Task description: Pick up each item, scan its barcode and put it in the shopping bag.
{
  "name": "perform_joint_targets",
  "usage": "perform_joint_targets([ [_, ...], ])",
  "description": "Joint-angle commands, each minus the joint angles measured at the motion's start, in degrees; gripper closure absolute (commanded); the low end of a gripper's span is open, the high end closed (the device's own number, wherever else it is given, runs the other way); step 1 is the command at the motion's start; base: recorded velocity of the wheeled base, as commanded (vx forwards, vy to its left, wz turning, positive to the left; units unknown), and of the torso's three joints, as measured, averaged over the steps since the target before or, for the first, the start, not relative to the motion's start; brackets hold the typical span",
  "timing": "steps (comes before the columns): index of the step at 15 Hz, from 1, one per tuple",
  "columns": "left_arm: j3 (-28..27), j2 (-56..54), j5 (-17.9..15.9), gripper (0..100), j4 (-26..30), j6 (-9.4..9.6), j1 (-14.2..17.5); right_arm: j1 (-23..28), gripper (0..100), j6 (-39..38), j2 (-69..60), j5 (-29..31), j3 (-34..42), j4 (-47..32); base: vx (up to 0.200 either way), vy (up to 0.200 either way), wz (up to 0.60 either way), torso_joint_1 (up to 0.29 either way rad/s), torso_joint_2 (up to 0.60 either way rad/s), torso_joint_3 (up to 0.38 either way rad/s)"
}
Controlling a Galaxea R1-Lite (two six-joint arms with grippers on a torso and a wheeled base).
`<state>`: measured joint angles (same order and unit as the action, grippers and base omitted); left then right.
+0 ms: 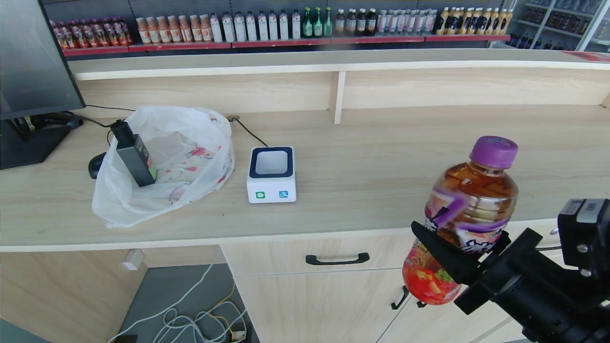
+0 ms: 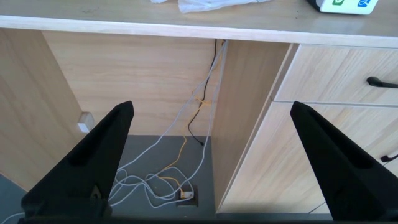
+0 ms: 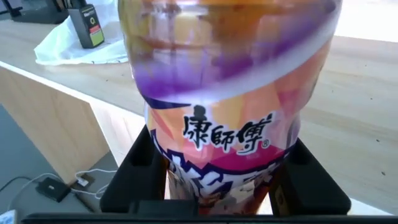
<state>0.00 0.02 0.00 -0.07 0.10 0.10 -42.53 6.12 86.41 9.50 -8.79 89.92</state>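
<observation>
My right gripper (image 1: 460,252) is shut on a drink bottle (image 1: 464,214) with a purple cap and amber liquid, held upright in front of the counter's front edge at the right. The right wrist view looks close onto the bottle (image 3: 227,106) clamped between the black fingers (image 3: 134,171). A white barcode scanner (image 1: 271,174) stands mid-counter. To its left lies the white shopping bag (image 1: 167,162), mouth open, with a dark grey box (image 1: 135,155) standing in it. My left gripper (image 2: 211,165) is open at about counter height, facing the cabinet front.
A monitor (image 1: 33,62) on its stand occupies the counter's far left, with a black mouse (image 1: 96,165) beside the bag. A raised shelf ledge (image 1: 333,64) runs along the counter's back. Drawers with black handles (image 1: 337,259) are below. Cables (image 2: 174,168) lie on the floor.
</observation>
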Motion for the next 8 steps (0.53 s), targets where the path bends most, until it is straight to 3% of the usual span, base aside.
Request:
perform_joint_targets([
  [1, 0.0, 0.0, 0.0, 0, 0.0, -0.01, 0.0, 7.6, 100, -1.5, 3.2, -6.2, -3.7, 0.1, 0.0, 0.0, 0.0, 0.0, 0.0, 0.0],
  [5, 0.0, 0.0, 0.0, 0, 0.0, -0.01, 0.1, 16.6, 100, -4.4, 8.9, -7.8, -20.1, 0.1, 0.0, 0.0, 0.0, 0.0, 0.0, 0.0],
  [8, 0.0, 0.0, 0.0, 0, 0.0, -0.01, 0.1, 20.6, 100, -4.6, 7.5, -7.7, -22.3, 0.1, 0.0, 0.0, 0.0, 0.0, 0.0, 0.0],
])
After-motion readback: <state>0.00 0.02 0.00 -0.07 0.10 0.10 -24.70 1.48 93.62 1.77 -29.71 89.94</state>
